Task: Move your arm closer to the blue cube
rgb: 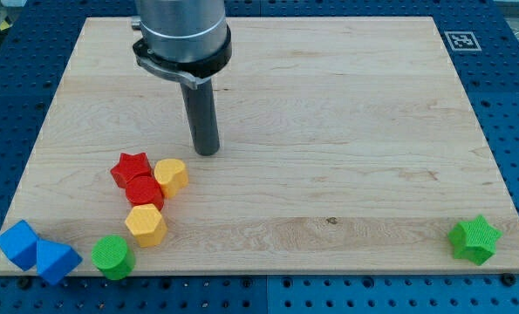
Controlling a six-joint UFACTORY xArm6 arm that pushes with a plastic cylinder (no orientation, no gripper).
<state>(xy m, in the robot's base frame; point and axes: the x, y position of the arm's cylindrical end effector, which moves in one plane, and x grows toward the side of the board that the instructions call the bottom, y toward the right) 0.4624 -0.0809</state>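
Note:
The blue cube (17, 243) sits at the board's bottom left corner, touching a second blue block (57, 261) of a wedge-like shape on its right. My tip (207, 151) rests on the board left of centre, well above and to the right of the blue cube. It stands just above and to the right of a cluster of blocks: a red star (130, 167), a red block (143, 191), a yellow block (171, 176) and a second yellow block (146, 225). My tip touches no block.
A green cylinder (112, 256) stands at the bottom edge, right of the blue blocks. A green star (474, 239) sits at the bottom right corner. The wooden board (329, 131) lies on a blue perforated table, with a marker tag (460, 40) at its top right.

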